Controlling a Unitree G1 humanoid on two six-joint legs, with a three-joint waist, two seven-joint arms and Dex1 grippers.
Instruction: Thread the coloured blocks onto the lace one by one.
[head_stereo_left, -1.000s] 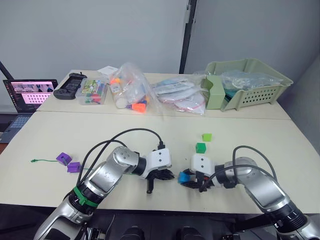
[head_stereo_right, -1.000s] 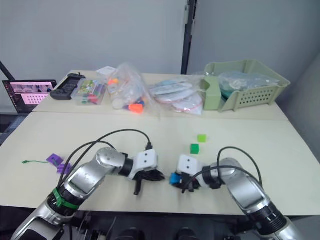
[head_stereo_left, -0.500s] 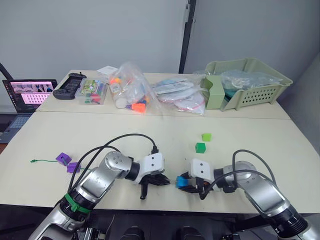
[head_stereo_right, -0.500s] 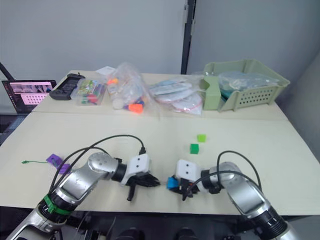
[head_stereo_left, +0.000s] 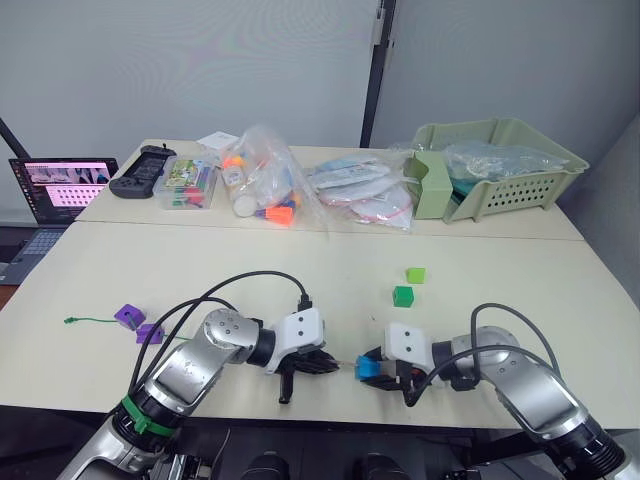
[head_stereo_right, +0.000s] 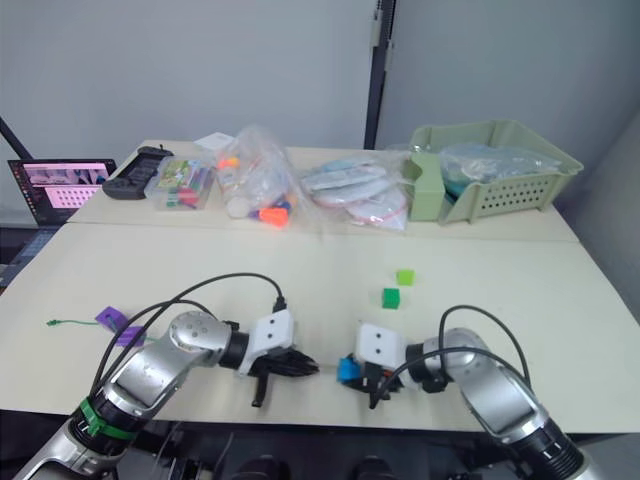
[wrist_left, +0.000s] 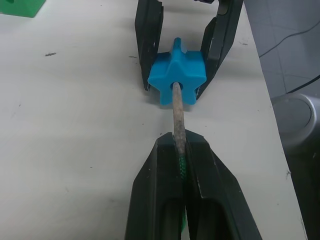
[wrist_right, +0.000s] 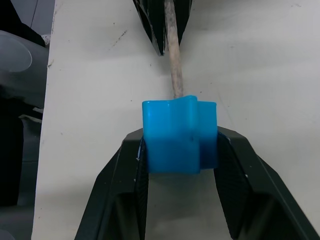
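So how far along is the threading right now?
Two purple plastic blocks already seem to sit on the thin green lace near the table's left edge. In hand: the left gripper pinches the lace's stiff pale tip, which is entering the hole of the bright blue star-shaped block clamped in the right gripper. Still loose: the dark green block and light green block.

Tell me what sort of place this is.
Probably a lab or office workroom, not a home: plain pale tables against a bare grey wall, an open laptop at the side, and bagged toys beside a green plastic basket.
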